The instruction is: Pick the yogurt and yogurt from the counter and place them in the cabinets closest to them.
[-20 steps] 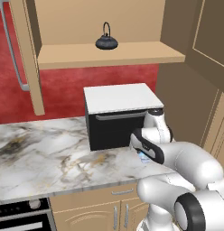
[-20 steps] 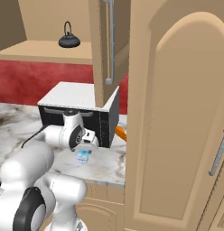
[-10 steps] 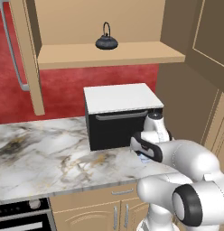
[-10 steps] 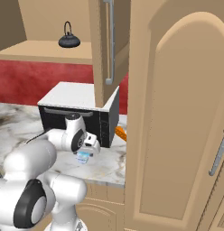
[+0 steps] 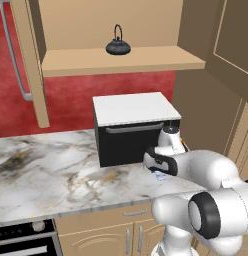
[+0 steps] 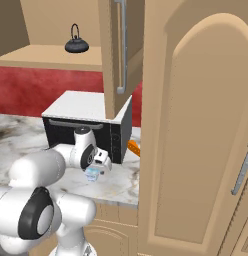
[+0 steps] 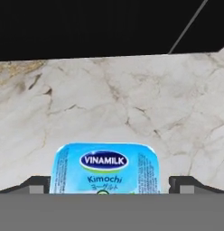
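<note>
A yogurt cup with a pale blue label stands on the marble counter, right in front of the black toaster oven. In the hand view it sits between the two dark finger tips, one on each side of the cup and each a little clear of its wall; whether either pad touches the cup is hard to tell. The gripper has its jaws open just wider than the cup, not closed on it. In the right base view the cup shows as a small blue patch under the hand, low over the counter. An orange thing lies beside the oven, by the tall tan panel. Above, the open wall cabinet holds a dark kettle on its tan shelf, its door swung outward.
</note>
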